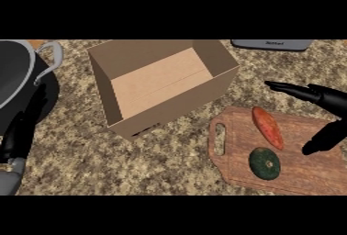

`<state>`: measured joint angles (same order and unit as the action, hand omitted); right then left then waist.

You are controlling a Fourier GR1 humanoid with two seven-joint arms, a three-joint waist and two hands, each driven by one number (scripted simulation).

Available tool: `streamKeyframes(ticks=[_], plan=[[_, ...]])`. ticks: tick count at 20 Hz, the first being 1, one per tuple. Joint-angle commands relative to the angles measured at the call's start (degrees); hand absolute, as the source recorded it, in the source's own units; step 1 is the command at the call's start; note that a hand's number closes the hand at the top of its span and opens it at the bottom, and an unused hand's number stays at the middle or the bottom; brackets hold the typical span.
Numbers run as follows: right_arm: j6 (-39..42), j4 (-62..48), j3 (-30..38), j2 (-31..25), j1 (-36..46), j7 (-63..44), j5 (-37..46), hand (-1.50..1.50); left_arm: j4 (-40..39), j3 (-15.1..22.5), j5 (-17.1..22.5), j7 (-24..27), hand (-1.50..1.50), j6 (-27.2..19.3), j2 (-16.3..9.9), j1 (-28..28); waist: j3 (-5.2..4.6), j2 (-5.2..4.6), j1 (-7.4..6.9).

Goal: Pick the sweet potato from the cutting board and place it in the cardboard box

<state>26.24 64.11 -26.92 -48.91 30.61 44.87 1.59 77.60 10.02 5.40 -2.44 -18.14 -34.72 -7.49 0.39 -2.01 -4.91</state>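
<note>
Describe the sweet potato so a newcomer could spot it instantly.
Find the brown wooden cutting board at the counter's right, beside the open cardboard box. Two things lie on it: the long, orange-red sweet potato nearer the box's side, and a round dark-green vegetable below it. Choose the elongated orange one.

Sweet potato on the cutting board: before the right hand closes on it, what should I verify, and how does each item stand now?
1. Sweet potato lies on the cutting board: ok.
2. Right hand open, fingers straight: ok.
3. Right hand around the sweet potato: not ok, it is beside it, apart.
4. Dark green vegetable apart from the sweet potato: ok.
5. Cardboard box open at the top, nothing inside: ok.
6. Left hand away from the box: ok.
</note>
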Motion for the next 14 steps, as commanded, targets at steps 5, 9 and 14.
streamKeyframes(ticks=[5,9,14], plan=[[1.0,-7.8,-12.7,-1.6,9.3,12.7,18.3,-1.50,-3.0,-1.0,-0.2,-1.8,0.00,1.1,-0.2,-4.5,-0.21,0.25,-0.02],[-0.5,-14.9,-17.2,0.9,14.0,15.9,23.3,-1.50,-3.7,-0.1,-1.6,-0.8,0.00,-0.2,1.7,-3.2,-0.26,0.44,0.03],[-2.7,-22.4,-21.3,8.1,19.6,15.0,28.1,-1.50,-3.7,-1.6,-1.3,-1.2,0.00,0.8,0.9,-3.0,-0.32,1.07,1.46]])
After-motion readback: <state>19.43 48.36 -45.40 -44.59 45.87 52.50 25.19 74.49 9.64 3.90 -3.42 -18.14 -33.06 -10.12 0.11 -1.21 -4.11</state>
